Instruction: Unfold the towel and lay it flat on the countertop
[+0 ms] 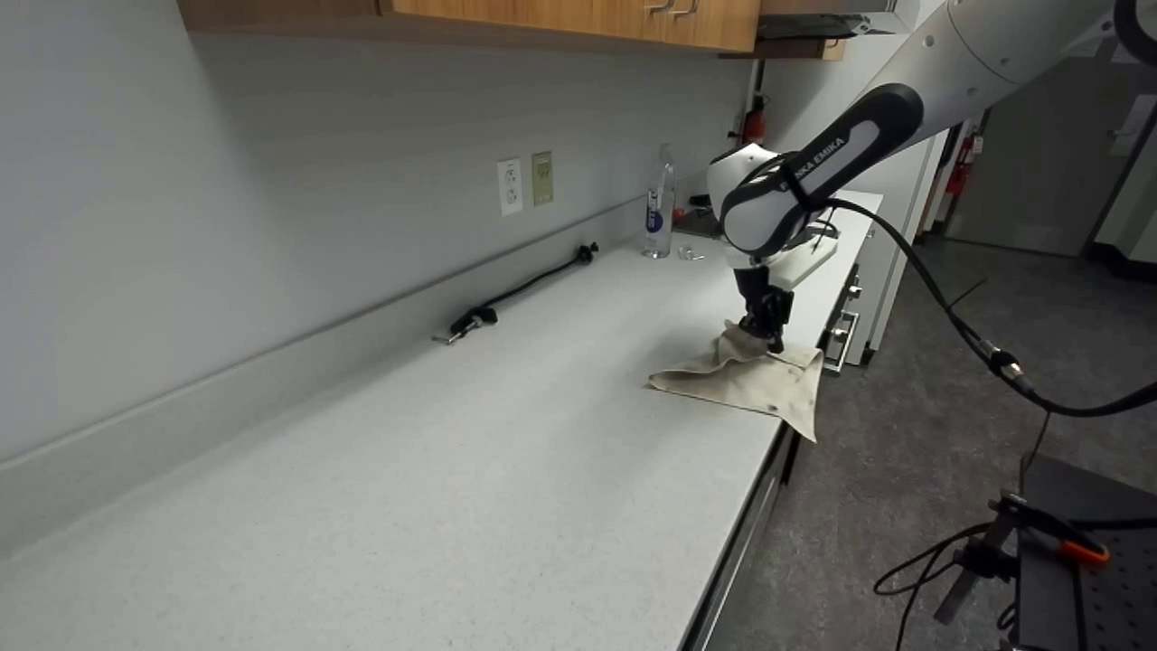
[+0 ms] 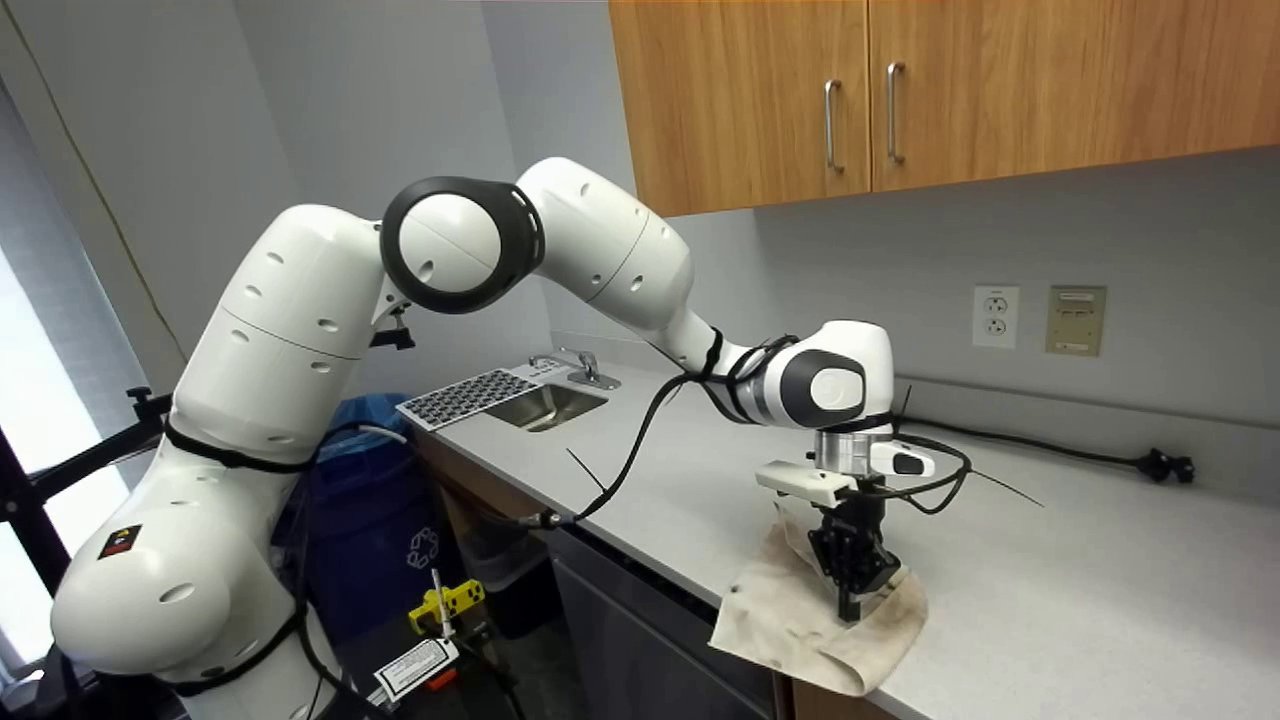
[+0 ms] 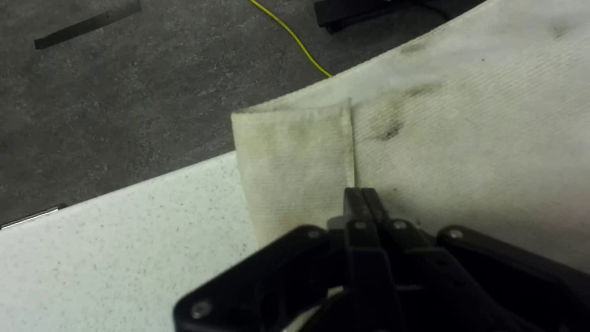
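The cream-beige towel, seen in both exterior views (image 1: 750, 389) (image 2: 765, 625), lies wrinkled on the pale speckled countertop (image 1: 452, 479) (image 2: 1100, 610). Part of it hangs past the front edge, and one part stands up in a fold beside my gripper. In the wrist view the towel (image 3: 470, 129) has a strip folded over at its left side, and the strip's edge runs to my fingertips. My gripper (image 1: 774, 346) (image 2: 849, 606) points down onto the towel. Its fingertips (image 3: 362, 190) are together, with a pinch of the towel between them. The towel under the gripper body is hidden.
A clear bottle (image 1: 660, 212) stands at the back near the wall. A black rod with clamps (image 1: 533, 282) lies along the backsplash. A sink (image 2: 545, 406) is farther along the counter. Wooden cabinets (image 2: 745, 100) hang above. A black cable loops from the arm.
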`<state>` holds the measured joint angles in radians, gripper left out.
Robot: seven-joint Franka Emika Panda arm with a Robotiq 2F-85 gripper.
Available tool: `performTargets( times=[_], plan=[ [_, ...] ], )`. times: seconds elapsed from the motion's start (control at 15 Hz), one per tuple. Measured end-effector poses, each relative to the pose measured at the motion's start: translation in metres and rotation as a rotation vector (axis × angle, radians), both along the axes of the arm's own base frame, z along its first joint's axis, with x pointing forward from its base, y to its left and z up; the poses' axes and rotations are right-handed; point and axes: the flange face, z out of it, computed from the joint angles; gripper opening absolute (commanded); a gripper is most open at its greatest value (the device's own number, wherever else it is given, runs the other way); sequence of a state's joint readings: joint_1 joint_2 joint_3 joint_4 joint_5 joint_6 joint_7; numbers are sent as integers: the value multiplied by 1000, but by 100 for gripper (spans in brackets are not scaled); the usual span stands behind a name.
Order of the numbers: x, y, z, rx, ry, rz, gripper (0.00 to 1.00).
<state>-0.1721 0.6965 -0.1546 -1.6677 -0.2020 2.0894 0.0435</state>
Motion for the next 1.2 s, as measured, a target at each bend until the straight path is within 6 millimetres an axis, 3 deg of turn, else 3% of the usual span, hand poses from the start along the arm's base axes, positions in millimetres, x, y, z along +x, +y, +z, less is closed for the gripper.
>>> performTargets(
  times=[0.53,0.87,1.2],
  plan=[
    [15,21,25,-2,-48,37,0],
    [45,38,58,-8,-152,32,0],
    [77,37,97,-47,-326,-118,0]
  ],
)
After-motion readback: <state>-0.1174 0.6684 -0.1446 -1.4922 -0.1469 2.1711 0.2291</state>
